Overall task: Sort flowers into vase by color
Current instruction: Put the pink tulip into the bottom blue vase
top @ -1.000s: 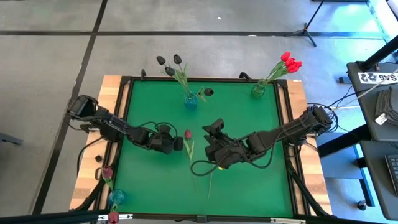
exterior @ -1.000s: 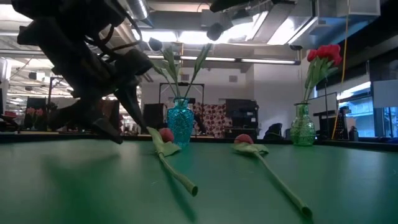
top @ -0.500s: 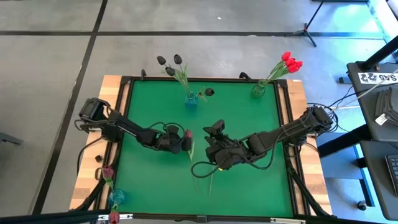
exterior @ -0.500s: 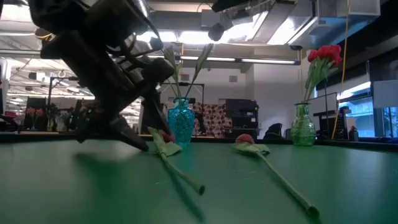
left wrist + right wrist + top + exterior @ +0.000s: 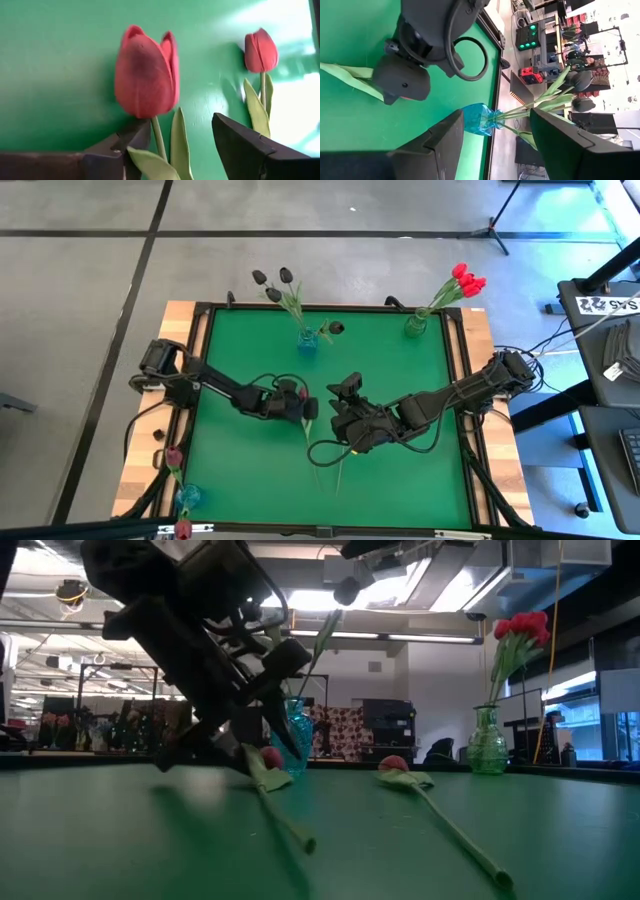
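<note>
Left gripper [image 5: 180,145]: low over the middle of the green counter [image 5: 400,370], jaws apart and straddling the stem of a red tulip [image 5: 146,75] just below its head; the stem runs between the fingers, nearer one of them, not yet pinched.
Held tulip's lie: flat on the counter, head toward the far side where the vases stand, stem [image 5: 282,818] trailing back toward the near edge; the jaws cross that long axis close to square.
Second tulip [image 5: 393,765]: also flat, just beside the first and roughly parallel, under the right arm in the high view.
Right gripper [image 5: 495,135]: hovering mid-counter beside the left one, jaws open and empty, facing the blue vase [image 5: 481,120].
Blue vase: at the far edge, holding the black-headed flowers [image 5: 272,280].
Green vase [image 5: 415,325]: at the far right corner, holding the bright red tulips [image 5: 465,280].
Nearer arm: the left, already around its stem.
Next move, as I judge: close on the stem, then lift head-up toward the small vase at the near left corner.
</note>
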`<action>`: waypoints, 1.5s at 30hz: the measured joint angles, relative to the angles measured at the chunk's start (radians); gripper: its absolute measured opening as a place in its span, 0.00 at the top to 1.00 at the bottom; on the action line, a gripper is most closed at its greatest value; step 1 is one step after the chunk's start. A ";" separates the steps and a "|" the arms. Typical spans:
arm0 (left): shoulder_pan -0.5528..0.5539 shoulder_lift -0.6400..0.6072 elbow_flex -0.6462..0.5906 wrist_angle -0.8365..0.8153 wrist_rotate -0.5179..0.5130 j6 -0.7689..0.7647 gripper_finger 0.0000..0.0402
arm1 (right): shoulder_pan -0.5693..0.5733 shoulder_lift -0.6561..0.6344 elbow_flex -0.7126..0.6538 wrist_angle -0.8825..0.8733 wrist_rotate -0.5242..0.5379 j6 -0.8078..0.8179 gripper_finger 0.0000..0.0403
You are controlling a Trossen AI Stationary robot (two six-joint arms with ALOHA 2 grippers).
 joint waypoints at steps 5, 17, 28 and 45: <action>0.021 0.002 0.000 -0.001 0.001 -0.024 0.58 | 0.007 0.000 0.000 0.000 0.031 -0.002 0.44; 0.021 0.027 0.000 0.001 0.017 -0.063 0.97 | 0.057 -0.078 0.000 0.054 0.147 -0.009 0.44; -0.024 -0.252 -0.002 0.002 -0.061 0.237 0.99 | 0.095 -0.206 0.000 0.045 0.128 0.213 0.44; -0.341 -0.954 0.000 0.236 0.292 1.040 0.98 | 0.105 -0.211 -0.003 -0.028 -0.091 0.339 0.44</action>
